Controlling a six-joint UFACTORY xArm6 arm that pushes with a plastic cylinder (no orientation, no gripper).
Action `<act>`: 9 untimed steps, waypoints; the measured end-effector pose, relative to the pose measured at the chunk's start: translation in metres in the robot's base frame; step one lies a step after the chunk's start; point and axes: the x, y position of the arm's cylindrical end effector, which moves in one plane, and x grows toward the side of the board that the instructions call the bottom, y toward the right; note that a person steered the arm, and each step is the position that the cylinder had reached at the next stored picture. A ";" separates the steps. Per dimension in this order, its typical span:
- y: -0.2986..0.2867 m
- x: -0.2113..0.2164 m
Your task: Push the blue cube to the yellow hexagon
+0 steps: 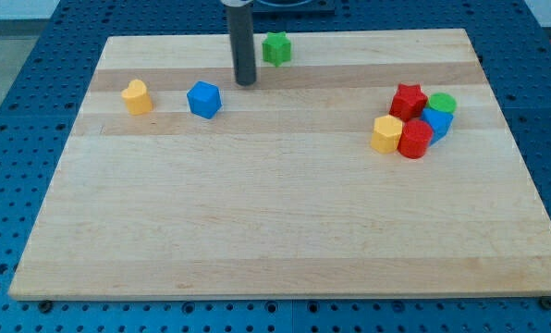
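Observation:
The blue cube (203, 99) lies on the wooden board (275, 222) at the upper left. A yellow hexagon (386, 133) lies at the right, at the left edge of a cluster of blocks. My tip (246, 82) stands just up and to the right of the blue cube, with a small gap between them. The rod rises to the view's top edge. The cube and the hexagon are far apart, about a third of the board's width.
A second yellow block (138, 96) lies left of the blue cube. A green star (275, 48) lies right of the rod near the top. A red star (408, 100), green cylinder (443, 103), another blue block (437, 121) and red cylinder (415, 139) crowd the hexagon.

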 end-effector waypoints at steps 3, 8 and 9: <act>-0.085 0.007; -0.030 0.047; -0.004 0.047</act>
